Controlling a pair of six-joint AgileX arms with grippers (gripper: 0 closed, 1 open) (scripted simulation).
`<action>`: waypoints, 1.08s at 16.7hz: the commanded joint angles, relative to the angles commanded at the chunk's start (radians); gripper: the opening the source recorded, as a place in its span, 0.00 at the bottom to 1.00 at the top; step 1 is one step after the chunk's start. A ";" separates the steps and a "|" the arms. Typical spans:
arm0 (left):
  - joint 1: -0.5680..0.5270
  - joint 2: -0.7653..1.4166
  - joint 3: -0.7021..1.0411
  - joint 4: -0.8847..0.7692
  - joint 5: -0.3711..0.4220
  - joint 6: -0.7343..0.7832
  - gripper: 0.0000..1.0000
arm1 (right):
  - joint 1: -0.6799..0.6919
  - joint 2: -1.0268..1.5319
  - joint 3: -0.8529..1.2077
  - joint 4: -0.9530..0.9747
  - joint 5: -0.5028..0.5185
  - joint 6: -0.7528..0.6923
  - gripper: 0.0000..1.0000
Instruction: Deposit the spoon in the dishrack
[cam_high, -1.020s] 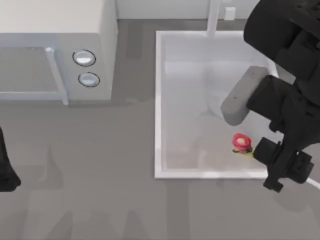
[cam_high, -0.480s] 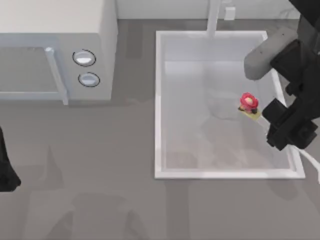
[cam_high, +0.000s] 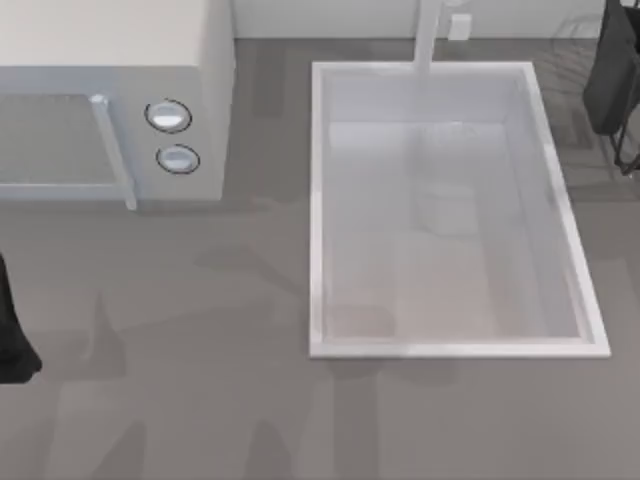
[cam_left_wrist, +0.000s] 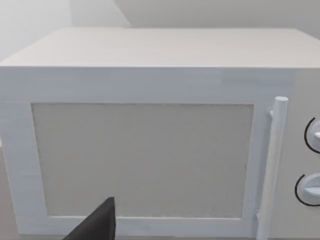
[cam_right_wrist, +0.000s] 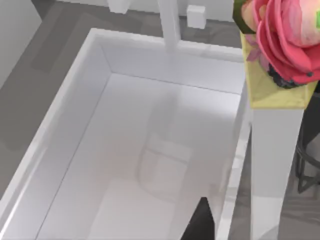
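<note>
The spoon shows close up in the right wrist view, with its white handle upright and a red rose-shaped end on top. My right gripper is out of the top view, past its right edge, shut on the spoon; one dark fingertip shows beside the handle. Thin black wire bars of the dishrack run along that right edge, and the dishrack also shows just behind the spoon handle. My left arm stays parked at the table's left edge.
A big white sink basin fills the middle right, with a faucet at its back rim. A white microwave stands at the back left, and my left wrist camera faces the microwave door. Grey counter lies in front.
My right gripper has lifted the spoon out of the basin's front right corner and carried it back and right, to the table's far right edge over the rack. The left arm has not moved.
</note>
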 joint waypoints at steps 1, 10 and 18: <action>0.000 0.000 0.000 0.000 0.000 0.000 1.00 | -0.086 -0.034 -0.024 0.088 -0.036 0.015 0.00; 0.000 0.000 0.000 0.000 0.000 0.000 1.00 | -0.567 -0.266 -0.169 0.580 -0.260 0.118 0.00; 0.000 0.000 0.000 0.000 0.000 0.000 1.00 | -0.556 -0.229 -0.168 0.618 -0.250 0.121 0.00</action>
